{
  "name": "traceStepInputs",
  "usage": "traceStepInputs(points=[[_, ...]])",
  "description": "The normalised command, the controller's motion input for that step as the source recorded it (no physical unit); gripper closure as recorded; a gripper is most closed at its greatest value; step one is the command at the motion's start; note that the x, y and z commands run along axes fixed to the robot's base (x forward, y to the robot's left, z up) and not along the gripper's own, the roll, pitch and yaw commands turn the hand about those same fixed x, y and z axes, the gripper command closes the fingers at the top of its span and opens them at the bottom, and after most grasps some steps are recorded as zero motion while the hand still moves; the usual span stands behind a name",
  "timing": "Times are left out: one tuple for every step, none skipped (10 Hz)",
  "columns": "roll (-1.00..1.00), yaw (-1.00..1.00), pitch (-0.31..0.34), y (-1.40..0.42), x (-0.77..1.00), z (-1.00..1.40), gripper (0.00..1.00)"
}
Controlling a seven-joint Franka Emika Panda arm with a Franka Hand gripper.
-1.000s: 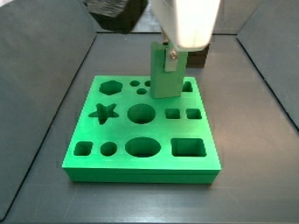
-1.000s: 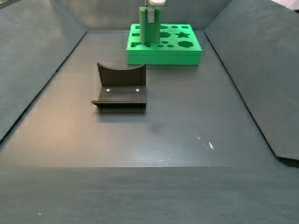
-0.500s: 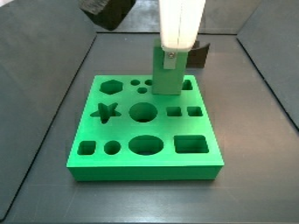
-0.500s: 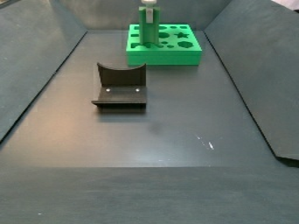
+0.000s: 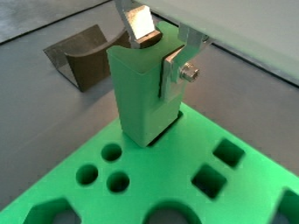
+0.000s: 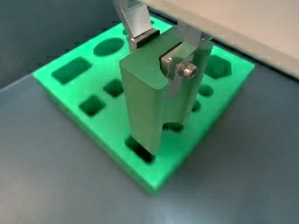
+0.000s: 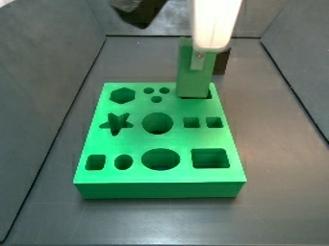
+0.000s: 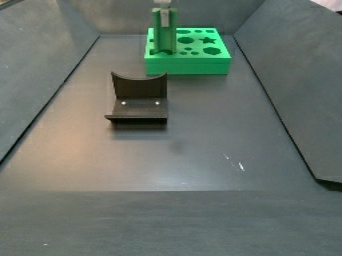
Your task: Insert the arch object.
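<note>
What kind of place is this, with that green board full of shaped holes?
Probably a robot test bench: dark walls enclose a bare floor, the gripper holds a tall green piece upright over the green board, and a dark fixture stands nearby.

The board [image 7: 135,142] lies flat on the tabletop [image 8: 174,190], with the fixture [image 8: 135,100] standing apart from it, between the board and the camera in a side view. The arch object [image 7: 193,77] stands upright at the board's edge row nearest the fixture, its lower end above a hole there. The tool [image 5: 163,44] is above the board, its fingers [image 5: 140,26] on either side of the arch object's top.
</note>
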Motion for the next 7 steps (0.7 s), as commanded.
traceStepInputs(points=[[0.0, 0.11, -0.099, 0.0, -0.01, -0.25, 1.0], [0.0, 0.03, -0.093, -0.12, -0.05, -0.21, 1.0], [0.0, 0.0, -0.079, -0.36, -0.07, -0.15, 1.0], [0.0, 0.0, -0.006, -0.38, 0.05, -0.13, 1.0], [-0.01, 0.0, 0.0, 0.0, 0.19, -0.22, 1.0], [-0.09, 0.0, 0.0, 0.34, 0.13, -0.2, 1.0], [-0.09, 0.0, 0.0, 0.22, 0.25, -0.21, 1.0]])
